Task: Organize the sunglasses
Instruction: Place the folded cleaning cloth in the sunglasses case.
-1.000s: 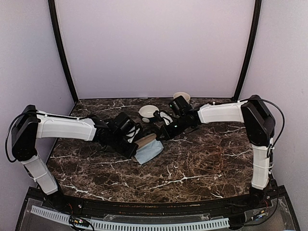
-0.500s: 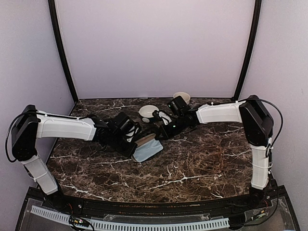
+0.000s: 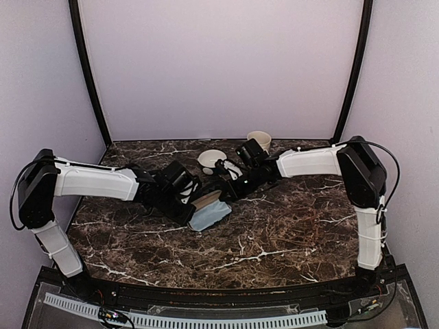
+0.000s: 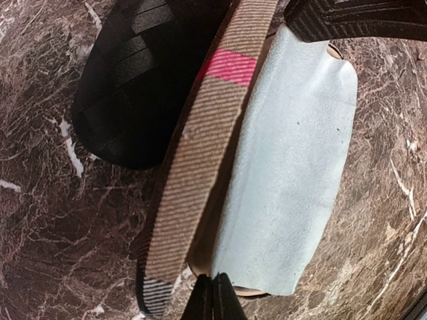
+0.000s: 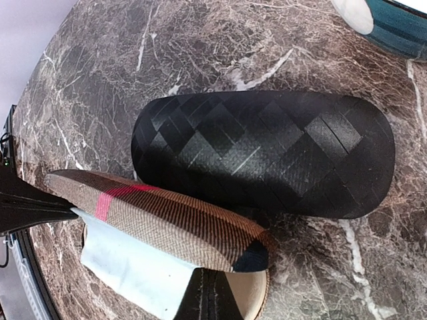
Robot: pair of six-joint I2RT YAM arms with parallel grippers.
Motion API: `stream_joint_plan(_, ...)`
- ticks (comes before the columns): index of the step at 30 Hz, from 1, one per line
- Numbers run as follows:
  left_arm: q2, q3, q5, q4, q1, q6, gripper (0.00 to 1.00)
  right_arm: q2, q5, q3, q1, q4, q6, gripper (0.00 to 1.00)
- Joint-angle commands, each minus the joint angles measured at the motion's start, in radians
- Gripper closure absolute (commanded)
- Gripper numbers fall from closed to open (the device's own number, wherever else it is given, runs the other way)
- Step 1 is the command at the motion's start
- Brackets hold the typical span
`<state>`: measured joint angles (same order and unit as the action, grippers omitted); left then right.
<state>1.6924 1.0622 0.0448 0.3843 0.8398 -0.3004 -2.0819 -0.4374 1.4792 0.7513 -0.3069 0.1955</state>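
Seeing pale blue cloth [image 3: 211, 215] nearest me, spilling from open brown striped case [image 5: 167, 223]. Left gripper [image 4: 213, 297] jaws together, tips at case rim; right gripper [image 5: 209, 293] same. Black checkered case [image 5: 267, 153] just beside, behind. White bowl [image 3: 211, 159] farther back. Sunglasses: I cannot make them out.

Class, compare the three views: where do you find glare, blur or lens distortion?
Top external: soft even light, faint sheen on the marble table. Left wrist: very close, the brown striped case looks stretched and slightly soft. Right wrist: pale glints on the black checkered case; the table bows toward the edges.
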Motion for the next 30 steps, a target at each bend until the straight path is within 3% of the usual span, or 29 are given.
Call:
stream_joint_plan(1,0.011,-0.003,-0.010,0.004,-0.005,-0.001,1.00,-0.021,0.019,0.033,0.010,0.010,-0.005,1.00)
stream_joint_plan(30,0.022,0.019,0.027,0.001,-0.005,0.009,1.00,-0.029,0.046,0.036,0.021,0.010,-0.010,1.00)
